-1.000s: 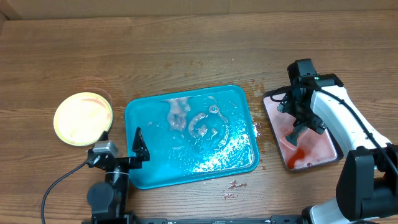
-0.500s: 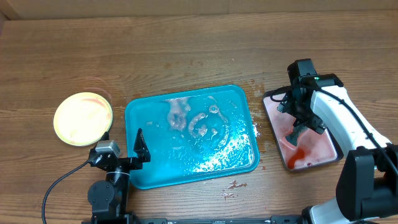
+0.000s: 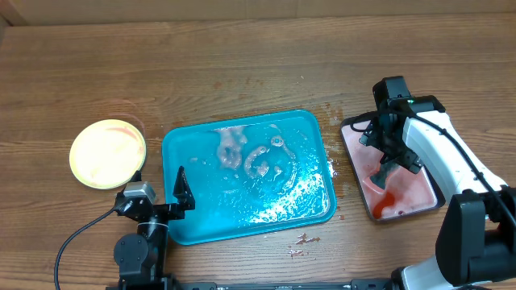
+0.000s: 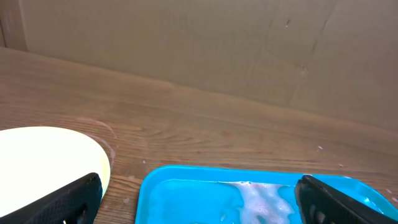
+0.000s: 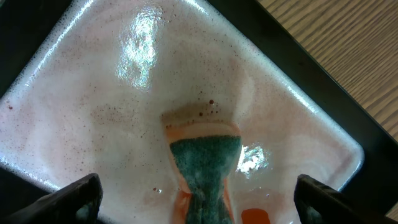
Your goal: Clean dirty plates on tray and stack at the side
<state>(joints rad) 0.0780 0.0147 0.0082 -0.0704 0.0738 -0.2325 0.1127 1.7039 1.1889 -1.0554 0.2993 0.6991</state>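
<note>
A pale yellow plate (image 3: 108, 153) with a faint red smear at its rim lies on the bare wood left of the tray; it also shows in the left wrist view (image 4: 43, 158). The turquoise tray (image 3: 185, 145) holds only foam and water. My left gripper (image 3: 157, 184) hovers open at the tray's near-left corner, one finger toward the plate and the other over the tray (image 4: 186, 180), with nothing between them. My right gripper (image 3: 387, 157) hangs open over the small black-rimmed tray (image 3: 352, 125). A green-and-orange sponge (image 5: 205, 165) lies below it, untouched.
The black-rimmed tray (image 5: 298, 99) holds pinkish soapy water. Red drips and foam specks mark the wood near the turquoise tray's right and front edges (image 3: 302, 239). A cardboard wall (image 4: 217, 43) stands along the far side of the table.
My left gripper has stayed in place. The right arm, plate and trays have not moved.
</note>
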